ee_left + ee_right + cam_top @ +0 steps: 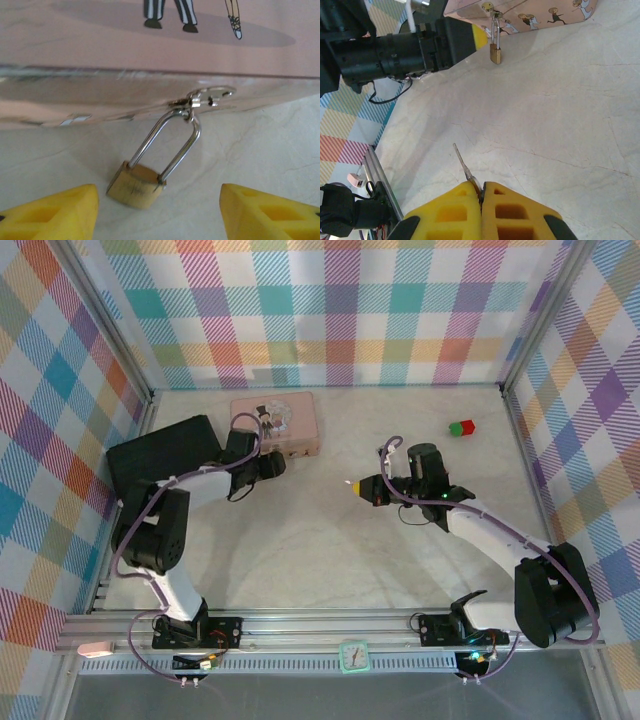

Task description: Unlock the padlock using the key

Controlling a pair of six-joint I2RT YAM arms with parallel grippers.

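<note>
The small brass padlock [135,184] hangs by its silver shackle [172,142] from the hasp of the pink tin [150,85], its body resting on the table. My left gripper [160,215] is open, with one yellow finger [55,212] on each side just short of the lock. It sits at the tin's front edge [272,462]. My right gripper [481,192] is shut on the thin grey key [462,162], blade pointing forward and left. It hovers mid-table [358,486], well short of the padlock [495,52].
The pink tin [275,420] stands at the back left. A red-and-green block [461,427] lies at the back right, and a black slab [160,455] lies by the left wall. Bare marble-patterned table stretches between the two grippers.
</note>
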